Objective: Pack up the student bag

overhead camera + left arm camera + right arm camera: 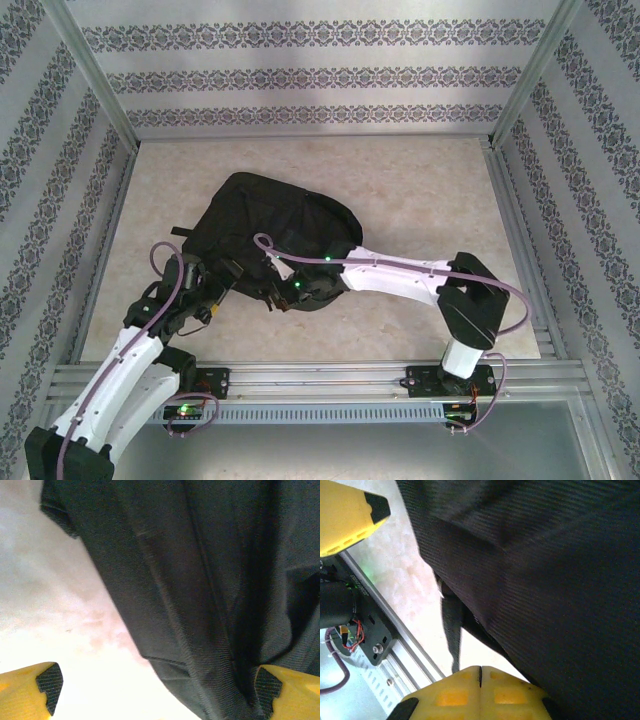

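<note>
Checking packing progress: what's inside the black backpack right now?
The inside cannot be seen. The student bag lies on the table, and its black fabric covers the interior, so any contents are hidden. Only its outer surface and seams are visible.

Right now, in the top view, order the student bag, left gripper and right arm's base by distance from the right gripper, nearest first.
1. student bag: right gripper at its near edge.
2. left gripper: just to the left.
3. right arm's base: near right.
</note>
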